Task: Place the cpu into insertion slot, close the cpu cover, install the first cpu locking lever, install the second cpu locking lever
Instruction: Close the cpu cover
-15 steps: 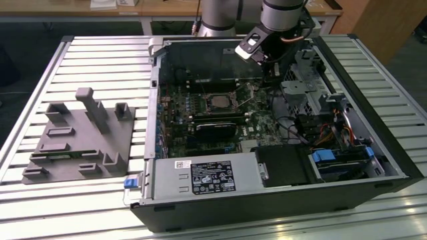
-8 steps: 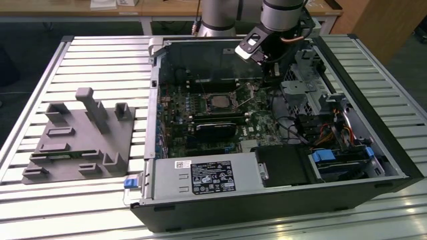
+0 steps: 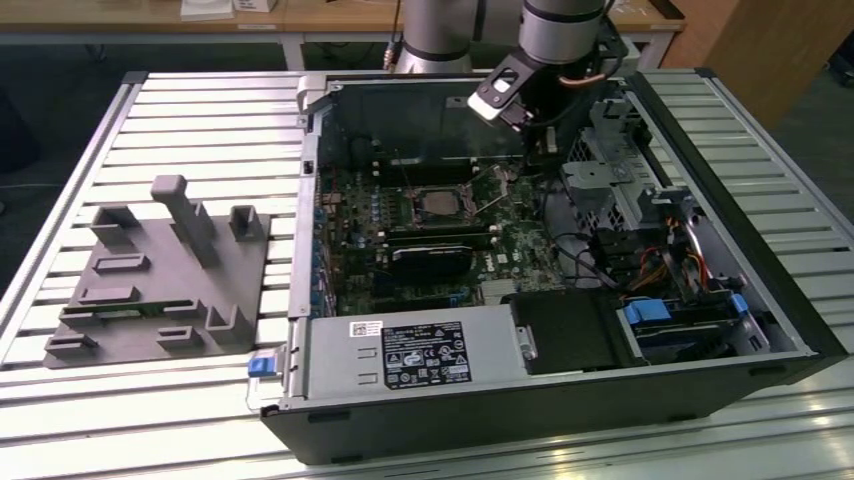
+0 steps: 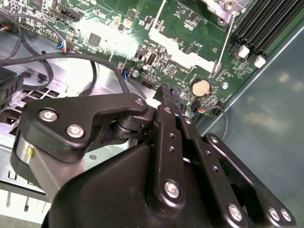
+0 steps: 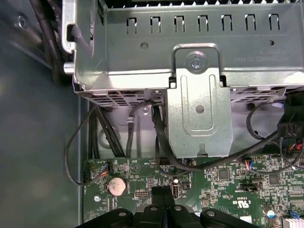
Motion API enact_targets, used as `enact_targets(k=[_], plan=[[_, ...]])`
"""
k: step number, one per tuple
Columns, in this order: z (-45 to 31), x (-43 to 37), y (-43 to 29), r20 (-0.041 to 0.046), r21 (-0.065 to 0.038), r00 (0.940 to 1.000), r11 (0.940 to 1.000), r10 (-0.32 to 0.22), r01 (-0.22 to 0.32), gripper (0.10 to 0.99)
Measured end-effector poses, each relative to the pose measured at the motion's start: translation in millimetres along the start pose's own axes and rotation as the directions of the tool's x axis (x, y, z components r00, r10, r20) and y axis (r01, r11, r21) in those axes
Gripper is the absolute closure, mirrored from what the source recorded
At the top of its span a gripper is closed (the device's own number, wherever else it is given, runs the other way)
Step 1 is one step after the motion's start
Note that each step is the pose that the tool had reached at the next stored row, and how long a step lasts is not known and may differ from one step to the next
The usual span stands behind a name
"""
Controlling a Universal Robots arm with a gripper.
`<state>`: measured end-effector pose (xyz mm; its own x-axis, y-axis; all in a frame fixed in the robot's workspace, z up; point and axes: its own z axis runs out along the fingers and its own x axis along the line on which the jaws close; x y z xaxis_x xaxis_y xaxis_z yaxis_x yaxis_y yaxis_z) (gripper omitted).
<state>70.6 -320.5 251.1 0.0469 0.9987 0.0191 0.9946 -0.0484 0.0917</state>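
Note:
In the exterior view the insertion slot (image 3: pixel 438 203) sits mid-board inside the open computer case. A grey square cpu (image 3: pixel 439 204) lies in it, and the silver cpu cover (image 3: pixel 414 192) stands open. A thin metal locking lever (image 3: pixel 497 203) stands up slanted at the slot's right side. My gripper (image 3: pixel 545 158) hangs further to the exterior view's right, apart from the slot. In both wrist views its black fingertips (image 4: pixel 166 91) (image 5: pixel 163 194) are pressed together with nothing between them, above the board near a coin battery (image 4: pixel 200 87) (image 5: pixel 115 186). A slot corner (image 4: pixel 223 6) and a lever rod (image 4: pixel 231 35) show in the second wrist view.
A metal drive cage (image 5: pixel 199 104) with black cables (image 5: pixel 159 137) stands close beyond the fingertips. Memory sticks (image 3: pixel 434 240), a power supply (image 3: pixel 407 352) and the case wall (image 3: pixel 727 190) surround the board. A grey fixture block (image 3: pixel 160 270) lies on the slatted table at the exterior view's left.

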Motion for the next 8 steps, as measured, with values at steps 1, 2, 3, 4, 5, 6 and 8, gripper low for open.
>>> enact_targets(k=[1, 2, 3, 4, 5, 6, 8], plan=[[0.5, 0.0, -0.3, -0.0002, 0.000, 1.0000, 1.0000, 0.000, 0.000, 0.980], [0.7, 0.0, -0.3, 0.0000, 0.000, 1.0000, 1.0000, 0.000, 0.000, 0.980], [0.7, 0.0, -0.3, 0.0013, 0.000, 1.0000, 1.0000, 0.000, 0.000, 0.980], [0.7, 0.0, -0.3, 0.0021, 0.000, 1.0000, 1.0000, 0.000, 0.000, 0.980], [0.7, -0.1, -0.3, 0.0022, 0.000, 1.0000, 1.0000, 0.000, 0.000, 0.980], [1.0, 0.0, -0.4, 0.0022, 0.001, 1.0000, 1.0000, 0.000, 0.000, 0.980], [2.0, 0.0, -0.5, 0.0033, 0.024, 1.0000, 0.9997, 0.000, 0.000, 0.980]])
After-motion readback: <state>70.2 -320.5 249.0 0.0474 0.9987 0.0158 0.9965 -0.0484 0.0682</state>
